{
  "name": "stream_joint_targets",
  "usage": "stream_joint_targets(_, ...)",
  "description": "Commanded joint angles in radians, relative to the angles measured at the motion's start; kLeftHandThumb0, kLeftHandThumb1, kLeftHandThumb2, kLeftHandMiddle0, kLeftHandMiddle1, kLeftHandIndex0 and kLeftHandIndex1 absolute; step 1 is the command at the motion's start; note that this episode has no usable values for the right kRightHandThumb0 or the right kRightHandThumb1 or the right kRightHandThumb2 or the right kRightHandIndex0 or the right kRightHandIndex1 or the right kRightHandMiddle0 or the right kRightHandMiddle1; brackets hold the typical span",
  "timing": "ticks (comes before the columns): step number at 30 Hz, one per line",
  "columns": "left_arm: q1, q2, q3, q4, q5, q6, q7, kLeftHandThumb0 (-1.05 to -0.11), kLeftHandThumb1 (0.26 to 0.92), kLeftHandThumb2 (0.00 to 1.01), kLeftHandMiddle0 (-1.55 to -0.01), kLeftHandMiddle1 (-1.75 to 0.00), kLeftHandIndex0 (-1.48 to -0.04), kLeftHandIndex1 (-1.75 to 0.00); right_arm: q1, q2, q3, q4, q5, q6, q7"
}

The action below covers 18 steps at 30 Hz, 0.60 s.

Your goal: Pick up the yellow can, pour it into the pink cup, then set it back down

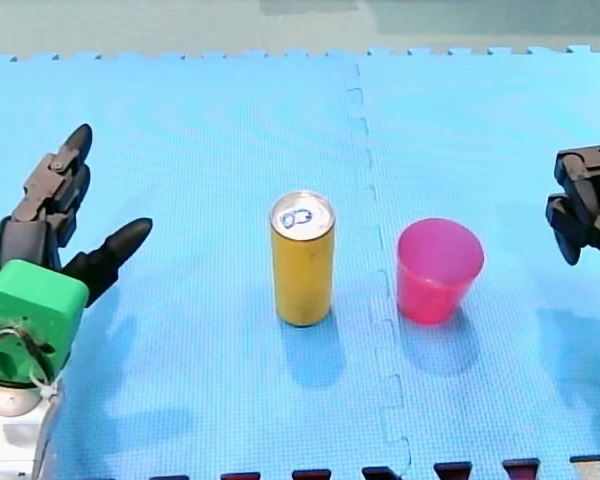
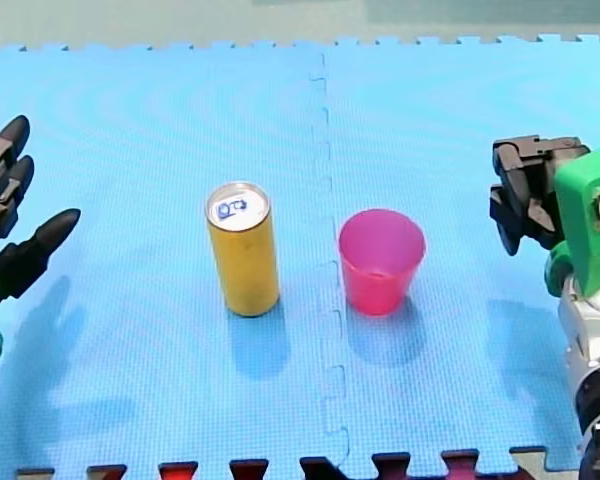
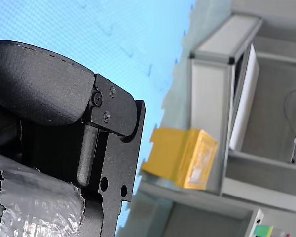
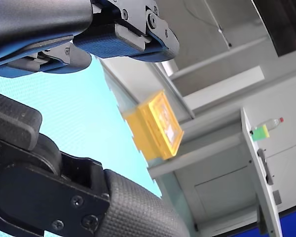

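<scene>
Blue foam mat (image 1: pixel 180 140) holds the yellow can (image 1: pixel 302 262) upright just beside the pink cup (image 1: pixel 438 272); left hand (image 1: pixel 45 215), unclenched and empty, at its left edge, right hand (image 1: pixel 585 200), curled and empty, opposite.

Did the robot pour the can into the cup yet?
Nothing looks done: the yellow can stands upright beside the pink cup, untouched. The left hand is open, left of the can; the right hand is shut, right of the cup. Picking up, pouring and setting down remain.
</scene>
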Motion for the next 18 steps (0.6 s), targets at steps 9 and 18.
stream_joint_targets(9,-0.038,0.023,-0.016,0.096,0.068,-0.106,0.056,-1.048,0.921,0.08,-0.29,0.00,-0.29,0.00,-0.008,-0.007,-0.005,0.010,0.002,0.009,0.006)
stream_joint_targets(18,-0.062,0.046,-0.019,0.136,0.032,-0.145,-0.034,-1.048,0.901,0.05,-0.29,0.00,-0.29,0.00,-0.015,-0.009,-0.014,0.004,0.012,0.013,0.020)
